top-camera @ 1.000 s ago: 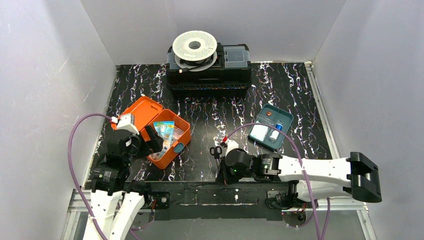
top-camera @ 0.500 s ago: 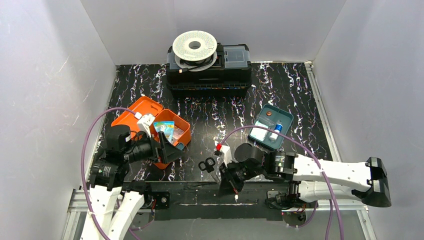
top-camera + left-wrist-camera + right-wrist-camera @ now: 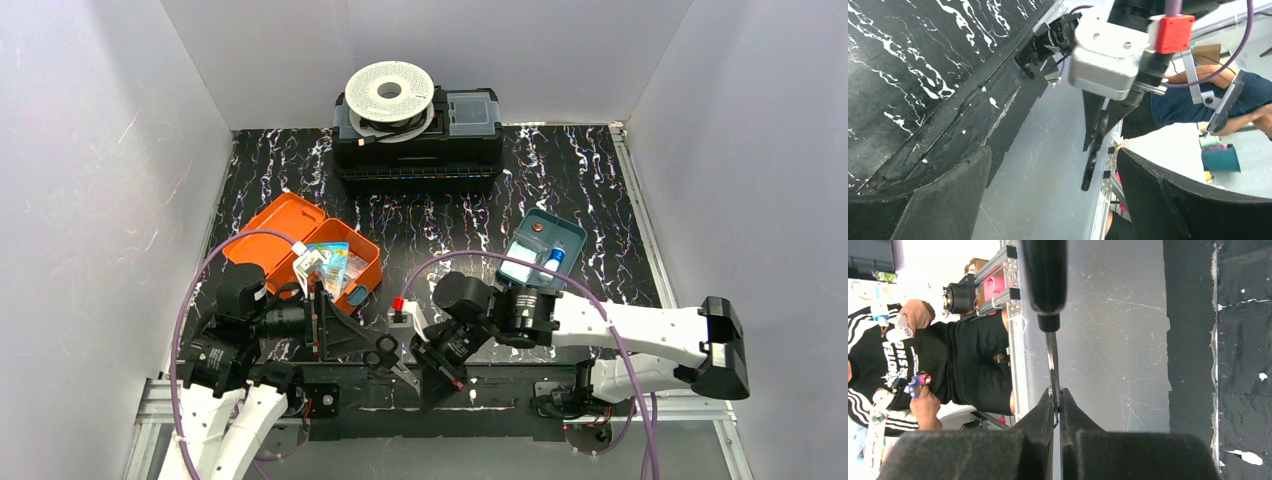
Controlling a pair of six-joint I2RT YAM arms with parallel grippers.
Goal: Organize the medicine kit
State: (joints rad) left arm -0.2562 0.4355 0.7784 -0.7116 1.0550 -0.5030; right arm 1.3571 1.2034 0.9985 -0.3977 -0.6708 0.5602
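The medicine kit [image 3: 352, 270] is an orange box, open on the table's left, with packets inside. Black-handled scissors [image 3: 388, 352] hang in the air over the table's front edge. My right gripper [image 3: 420, 366] is shut on their blade; in the right wrist view the fingertips [image 3: 1068, 405] pinch the thin blade and the scissors' handle [image 3: 1043, 275] sticks out ahead. My left gripper [image 3: 348, 334] is open, pointing right, close beside the handle. In the left wrist view the scissors [image 3: 1094, 155] hang edge-on between my spread fingers [image 3: 948, 200], untouched.
A teal tray [image 3: 570, 233] with a small bottle and other small items sits right of centre. A black toolbox [image 3: 418, 150] with a white spool on top stands at the back. White walls close in three sides. The metal frame rail [image 3: 400, 395] runs along the front.
My right arm has swung left and forward, carrying the scissors off the table to the front edge. My left gripper has turned away from the kit toward the scissors.
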